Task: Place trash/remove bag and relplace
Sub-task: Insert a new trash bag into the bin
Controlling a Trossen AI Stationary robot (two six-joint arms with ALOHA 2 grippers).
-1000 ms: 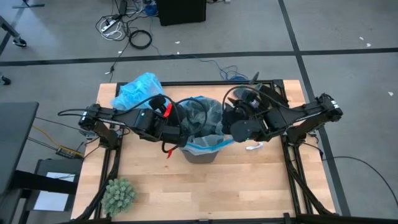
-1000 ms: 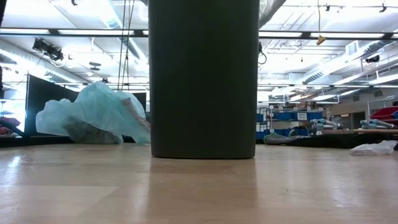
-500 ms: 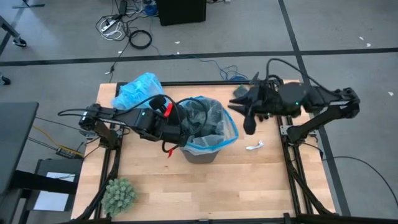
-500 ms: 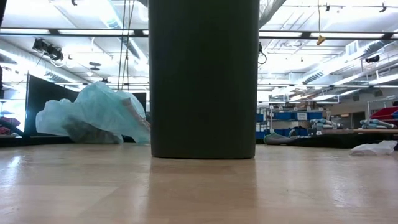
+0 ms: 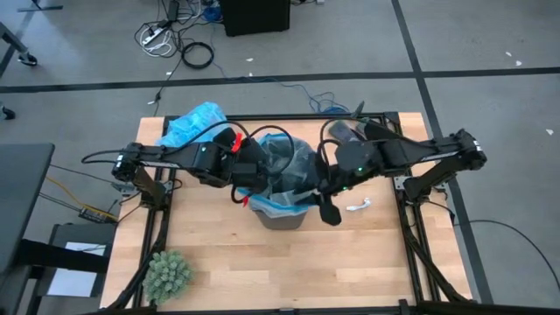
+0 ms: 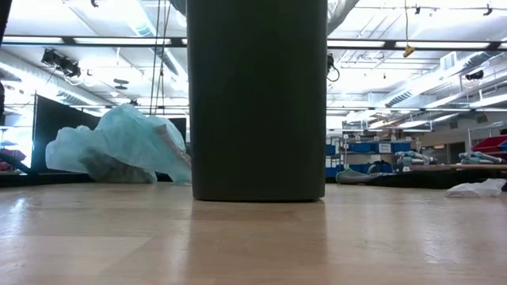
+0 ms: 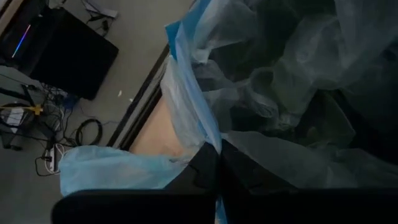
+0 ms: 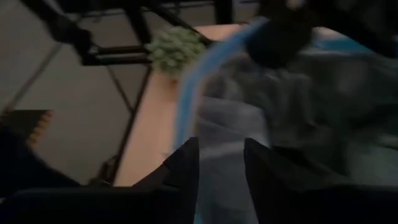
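A dark bin (image 5: 282,215) (image 6: 257,99) stands mid-table, lined with a pale grey-blue plastic bag with a blue rim (image 5: 293,166). The bright sky-blue bag (image 5: 194,125) (image 6: 119,146) lies crumpled on the table at the far left. A white scrap of trash (image 5: 357,206) lies right of the bin. My left gripper (image 5: 255,179) (image 7: 217,149) is shut on the pale bag's rim at the bin's left side. My right gripper (image 5: 325,206) (image 8: 221,155) is open at the bin's right side, its fingers on either side of pale film; I cannot tell whether they touch it. My left gripper pinches the pale bag's blue rim (image 7: 208,134) between its two fingers, at the bin's left edge. The fingers come from the table's left, slanting down. The film runs from the hold into the bin in loose folds; how many layers are held does not show.
A green spiky plant ball (image 5: 166,273) (image 8: 177,46) sits at the table's near left corner. Bare wood lies in front of the bin (image 5: 289,262). A black frame (image 5: 411,254) edges the table, and cables lie on the floor beyond the far edge.
My right gripper has drawn back from the bin's right rim toward the table's far right, turning as it went, then swung back to the rim's near right side. The pale bag's right rim fell outward over the bin's edge as it left.
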